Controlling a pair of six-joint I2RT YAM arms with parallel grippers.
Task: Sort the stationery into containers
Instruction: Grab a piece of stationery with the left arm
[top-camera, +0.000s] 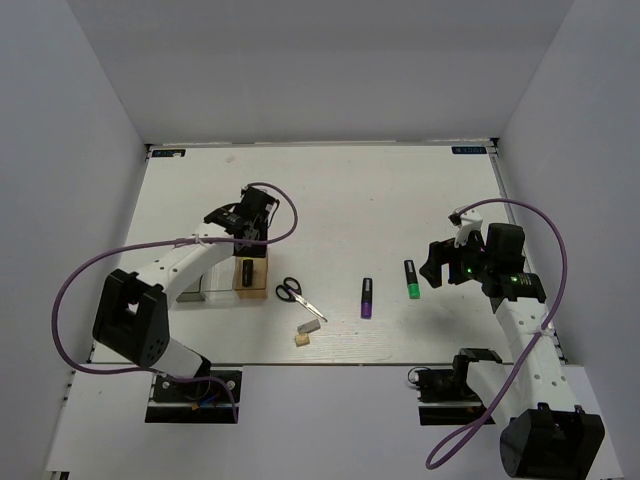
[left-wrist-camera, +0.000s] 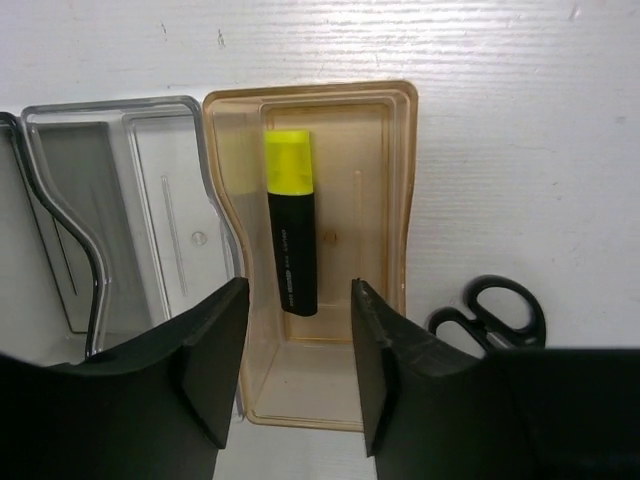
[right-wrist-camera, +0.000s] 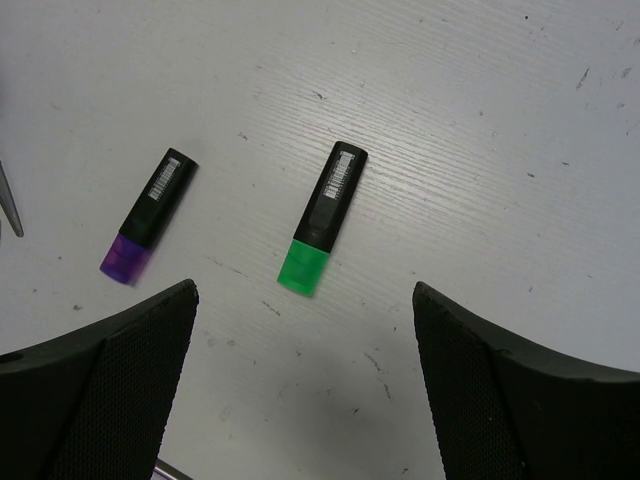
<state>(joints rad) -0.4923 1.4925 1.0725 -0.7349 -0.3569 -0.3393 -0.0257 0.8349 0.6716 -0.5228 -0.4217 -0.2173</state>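
The yellow-ended highlighter (left-wrist-camera: 290, 240) lies inside the amber-tan tray (left-wrist-camera: 405, 200), which also shows in the top view (top-camera: 262, 290). My left gripper (left-wrist-camera: 298, 340) is open and empty, hovering over that tray's near end (top-camera: 245, 225). A smoky grey tray (left-wrist-camera: 150, 220) touches the amber one; another tray's rim (left-wrist-camera: 6, 135) shows at the left edge. The scissors (top-camera: 298, 296), purple highlighter (top-camera: 367, 298), green highlighter (top-camera: 411, 279) and two small blocks (top-camera: 306, 332) lie on the table. My right gripper (right-wrist-camera: 305, 380) is open and empty, just short of the green highlighter (right-wrist-camera: 322, 220), beside the purple one (right-wrist-camera: 148, 217).
The scissors' black handles (left-wrist-camera: 490, 315) lie just right of the amber tray. A scissor blade tip (right-wrist-camera: 8, 200) shows at the right wrist view's left edge. Grey walls enclose the white table (top-camera: 400, 190) on three sides. My left arm covers part of the trays from above.
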